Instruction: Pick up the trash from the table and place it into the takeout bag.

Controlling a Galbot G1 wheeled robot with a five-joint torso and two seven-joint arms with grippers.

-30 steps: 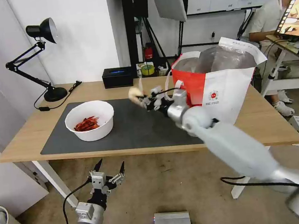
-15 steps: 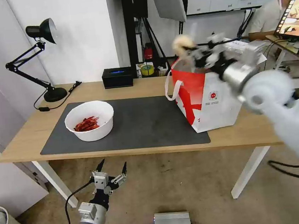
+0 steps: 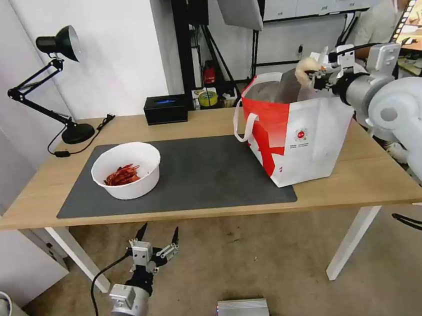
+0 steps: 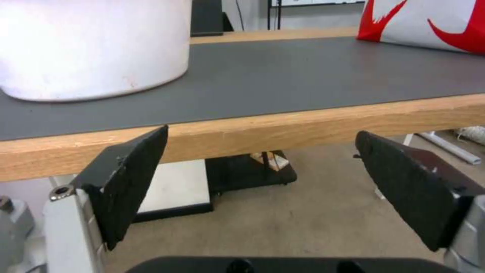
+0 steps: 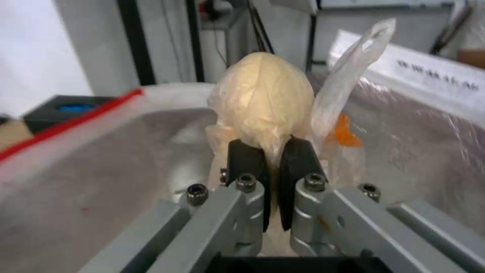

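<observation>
Plastic wrap ball point(image 5: 263, 102) clenched in right hand point(image 3: 323, 71) | directly above takeout bag point(image 3: 304, 133) mouth | left hand point(image 3: 152, 244) released, below counter point(image 3: 364, 177) edge

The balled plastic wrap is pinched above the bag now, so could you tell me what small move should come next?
Probably lower it slightly, then open the fingers: the right gripper holds the balled plastic wrap over the takeout bag, above its foil-lined opening.

Right gripper point(image 3: 318, 72) raised high, arm extended, jaws clamped. Left gripper point(image 3: 157, 235) parked low, jaws spread.
</observation>
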